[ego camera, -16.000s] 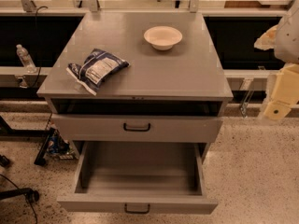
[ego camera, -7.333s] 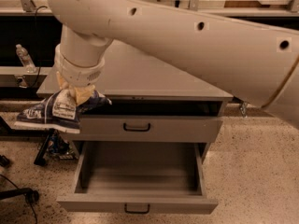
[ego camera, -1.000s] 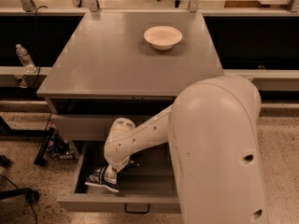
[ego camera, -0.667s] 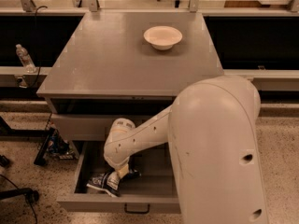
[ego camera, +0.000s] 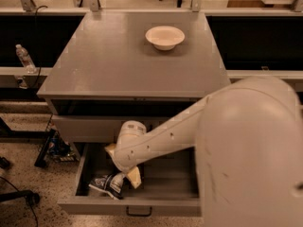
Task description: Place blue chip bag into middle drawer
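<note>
Camera view: the small crinkled dark-blue foil chip bag (ego camera: 106, 183) now lies released, white label unreadable; just right of it the tan two-finger gripper (ego camera: 127, 176) has spread open, holding nothing; both sit inside the wide grey pulled-out middle drawer (ego camera: 176, 176), so placement looks done

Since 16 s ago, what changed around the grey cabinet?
The crinkled dark-blue foil chip bag moved off the tabletop down into the open grey middle drawer, front left. The gripper reached in beside it; hold unclear. White bowl and open drawer unchanged.
</note>
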You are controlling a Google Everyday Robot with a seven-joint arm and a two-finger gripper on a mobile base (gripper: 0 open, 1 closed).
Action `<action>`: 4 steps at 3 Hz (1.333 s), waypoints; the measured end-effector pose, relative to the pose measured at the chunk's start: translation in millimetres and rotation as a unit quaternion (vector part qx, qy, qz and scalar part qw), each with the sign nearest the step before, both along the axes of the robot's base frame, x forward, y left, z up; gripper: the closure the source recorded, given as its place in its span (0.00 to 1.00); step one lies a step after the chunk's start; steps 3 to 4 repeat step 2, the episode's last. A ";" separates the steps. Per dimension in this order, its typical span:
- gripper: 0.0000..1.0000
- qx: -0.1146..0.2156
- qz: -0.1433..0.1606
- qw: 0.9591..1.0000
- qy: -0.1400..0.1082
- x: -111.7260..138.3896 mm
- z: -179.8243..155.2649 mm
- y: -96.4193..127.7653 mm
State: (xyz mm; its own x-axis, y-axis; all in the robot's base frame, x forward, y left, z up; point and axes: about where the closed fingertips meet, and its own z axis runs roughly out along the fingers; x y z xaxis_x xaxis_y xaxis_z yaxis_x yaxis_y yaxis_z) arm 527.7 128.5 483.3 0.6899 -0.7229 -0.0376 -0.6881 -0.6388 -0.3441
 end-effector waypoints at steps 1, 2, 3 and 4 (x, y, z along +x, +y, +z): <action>0.00 0.011 -0.014 1.000 -0.020 -14.7 26.5 -20.2; 0.00 0.019 -0.033 0.999 -0.029 -30.8 45.4 -44.6; 0.00 0.019 -0.033 0.999 -0.029 -30.8 45.4 -44.6; 0.00 0.019 -0.033 0.999 -0.029 -30.8 45.4 -44.6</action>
